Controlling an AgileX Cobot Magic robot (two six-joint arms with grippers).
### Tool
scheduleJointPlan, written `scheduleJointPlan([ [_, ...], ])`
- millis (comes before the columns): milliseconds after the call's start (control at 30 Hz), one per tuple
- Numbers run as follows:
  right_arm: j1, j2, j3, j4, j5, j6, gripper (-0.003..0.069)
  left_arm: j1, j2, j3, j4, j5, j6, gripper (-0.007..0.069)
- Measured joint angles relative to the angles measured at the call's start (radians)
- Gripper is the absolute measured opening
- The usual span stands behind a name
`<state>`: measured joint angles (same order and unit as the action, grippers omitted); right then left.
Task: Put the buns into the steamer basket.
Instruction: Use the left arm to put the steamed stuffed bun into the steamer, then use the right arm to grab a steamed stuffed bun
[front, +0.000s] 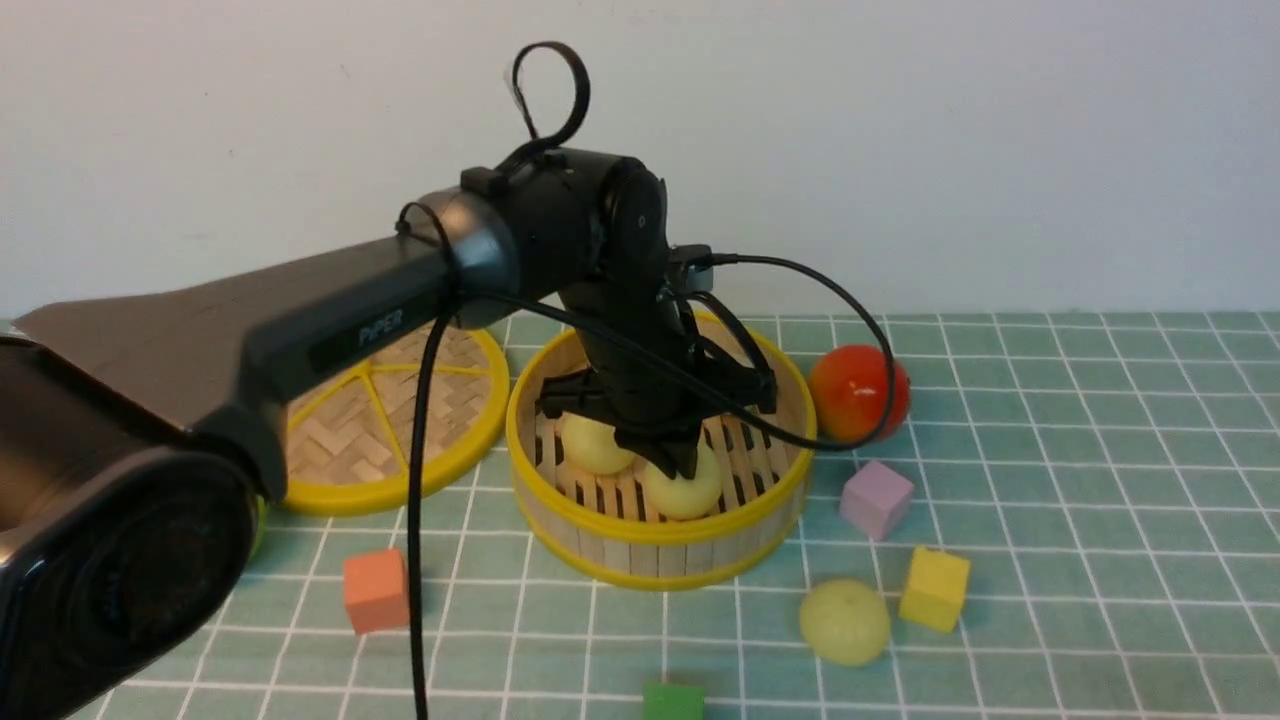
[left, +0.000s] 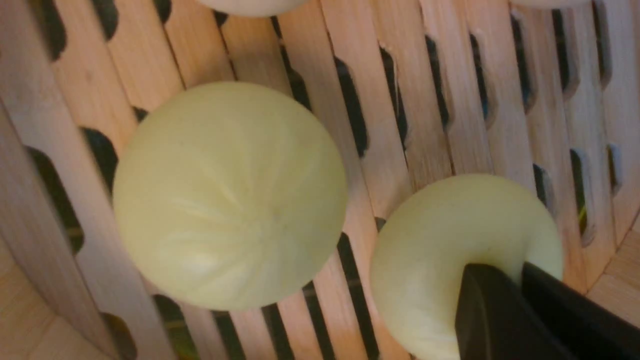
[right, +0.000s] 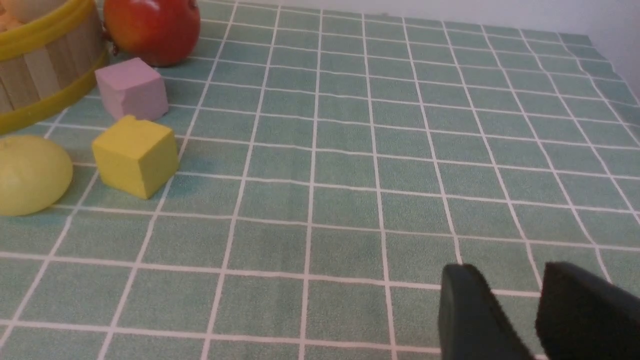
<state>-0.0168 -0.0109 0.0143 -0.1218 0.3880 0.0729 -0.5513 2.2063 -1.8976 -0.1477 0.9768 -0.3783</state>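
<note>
Below a pale wall (front: 950, 150), green gridded tablecloth (front: 1100, 470)

Woven lid (front: 385, 420), red fruit (front: 855, 392), pink cube (front: 876, 498), yellow cube (front: 934, 588), orange cube (front: 376, 590)

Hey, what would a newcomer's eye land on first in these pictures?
The black left arm fills the left side, its left gripper down inside the yellow-rimmed steamer basket at centre, almost shut against the nearer bun beside a second bun. Then the glossy red-orange fruit right of the basket, and a stray bun on the cloth in front.

Wht wall (front: 900, 120), grn-grid tablecloth (front: 1100, 500)
</note>
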Motion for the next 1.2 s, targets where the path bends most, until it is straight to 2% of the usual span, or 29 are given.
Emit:
scheduleJointPlan([
  [133,0.0,0.0,0.0,0.0,0.0,0.0,0.0239,0.0,-0.001,-0.003,0.027,0.009,-0.023,0.0121],
  [367,0.0,0.0,0.0,0.0,0.0,0.0,0.0239,0.0,-0.045,-0.003,0.046,0.075,-0.025,0.0388],
  [433,0.0,0.0,0.0,0.0,0.0,0.0,0.0239,0.0,-0.067,-0.003,0.06,0.097,-0.025,0.0412],
  [567,0.0,0.0,0.0,0.0,0.0,0.0,0.0239,0.0,-0.235,-0.003,0.179,0.168,-0.032,0.0447],
  [700,0.0,0.0,0.0,0.0,0.0,0.0,0.0239,0.0,-0.413,-0.003,0.27,0.216,-0.057,0.0436],
  [833,0.0,0.0,0.0,0.0,0.0,0.0,0.0239,0.0,-0.607,-0.003,0.328,0.26,-0.069,0.0384],
  [967,0.0,0.0,0.0,0.0,0.0,0.0,0.0239,0.0,-0.822,0.086,0.345,0.26,-0.08,0.0267],
  [1167,0.0,0.0,0.0,0.0,0.0,0.0,0.0239,0.0,-1.179,0.442,0.359,0.26,-0.184,0.0085],
  [1200,0.0,0.0,0.0,0.0,0.0,0.0,0.0239,0.0,-1.192,0.456,0.36,0.26,-0.184,0.008],
])
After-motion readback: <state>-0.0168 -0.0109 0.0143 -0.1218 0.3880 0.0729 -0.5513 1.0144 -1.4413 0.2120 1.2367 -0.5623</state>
